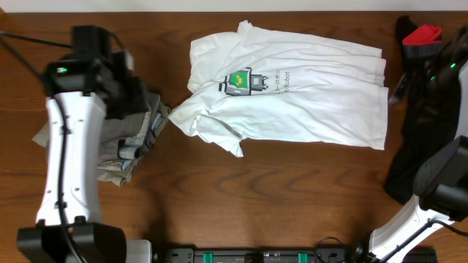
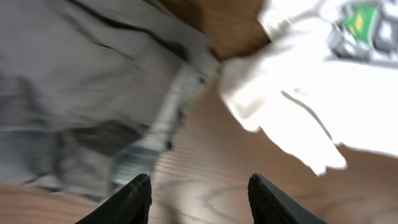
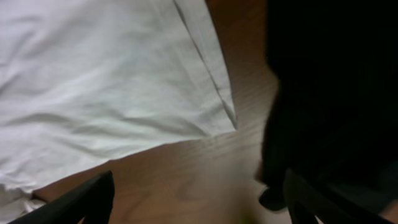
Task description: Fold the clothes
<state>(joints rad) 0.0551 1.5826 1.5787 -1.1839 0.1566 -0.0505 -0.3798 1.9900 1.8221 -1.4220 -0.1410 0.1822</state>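
Observation:
The white T-shirt (image 1: pixel 292 91) lies spread across the middle of the table, its green pixel print (image 1: pixel 243 79) facing up and one sleeve reaching left. A rumpled grey-khaki pile (image 1: pixel 128 142) sits at the left, under my left arm. In the left wrist view my left gripper (image 2: pixel 199 190) is open over bare wood, with the grey cloth (image 2: pixel 74 93) to its left and the white sleeve (image 2: pixel 298 106) to its right. My right gripper (image 3: pixel 199 196) is open too, above bare wood between the T-shirt's hem (image 3: pixel 106 81) and a black garment (image 3: pixel 336 81).
The black garment (image 1: pixel 417 153) lies along the right edge with a red piece (image 1: pixel 423 33) at the far right corner. My right arm (image 1: pixel 439 183) stands over it. A dark rail (image 1: pixel 256 256) runs along the table's front edge.

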